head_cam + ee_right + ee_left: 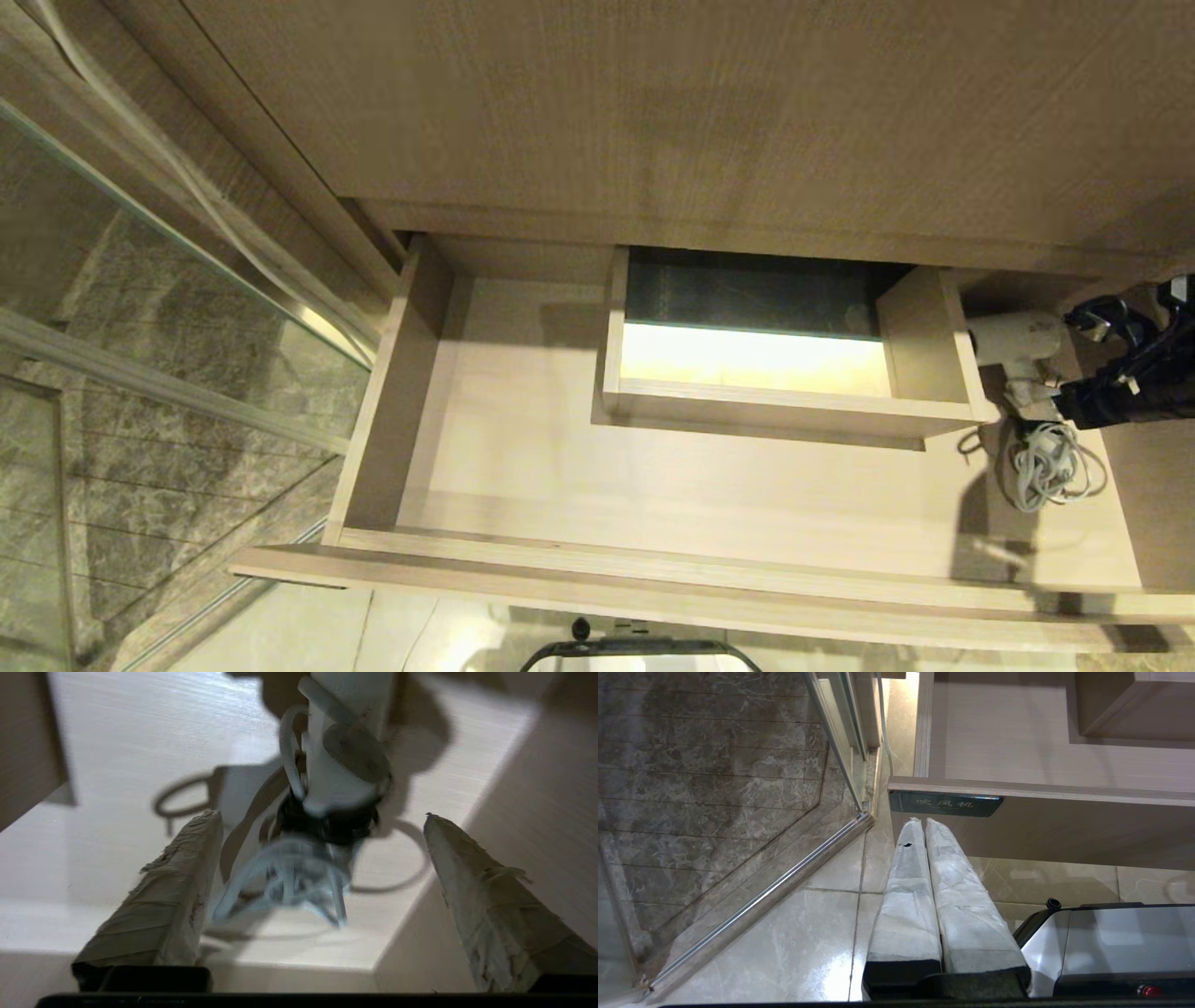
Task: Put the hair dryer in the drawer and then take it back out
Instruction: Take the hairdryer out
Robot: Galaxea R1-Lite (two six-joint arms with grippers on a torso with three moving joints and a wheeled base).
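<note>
The drawer [523,448] of light wood grain is pulled out wide. The white hair dryer [1018,338] lies in its right rear corner, with its bundled white cord [1050,467] trailing toward the front. My right gripper [1074,369] hangs just beside the dryer's handle. In the right wrist view the right gripper [320,813] is open, its taped fingers [177,882] wide apart on either side of the hair dryer [336,774] and cord [285,882], touching neither. My left gripper [923,820] is shut on nothing, parked low in front of the drawer front [1064,826].
A boxed cutout [775,373] fills the drawer's rear centre. A taller wood panel [653,112] overhangs the back. A glass partition [140,308] and marble floor are on the left. A dark label plate [945,803] sits on the drawer front. My base [1111,942] is below.
</note>
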